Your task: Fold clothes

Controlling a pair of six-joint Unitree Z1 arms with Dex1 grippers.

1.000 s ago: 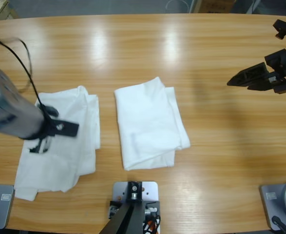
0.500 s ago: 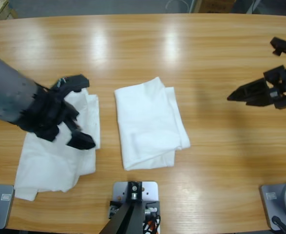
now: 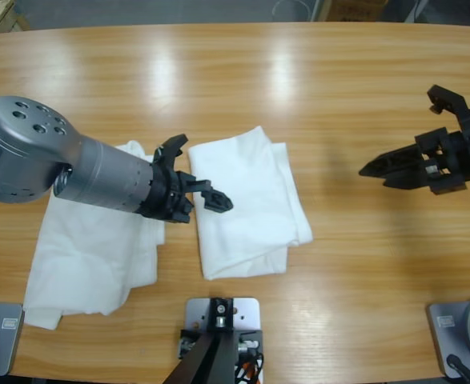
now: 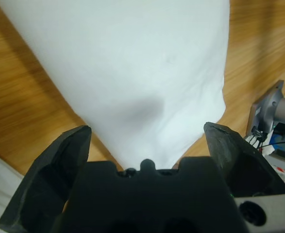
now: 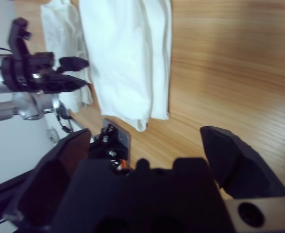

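The left gripper (image 3: 210, 196) hangs wide open and empty over the folded shirt (image 3: 247, 200), apparently lining up a grasp, while the right gripper (image 3: 379, 170), also open and empty, moves lower over bare bench (image 3: 355, 96)

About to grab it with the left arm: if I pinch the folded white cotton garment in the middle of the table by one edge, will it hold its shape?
Probably not. The folded white cotton garment lies in loose, soft layers, so it would likely droop and unfold. It looks light and unlikely to slip.
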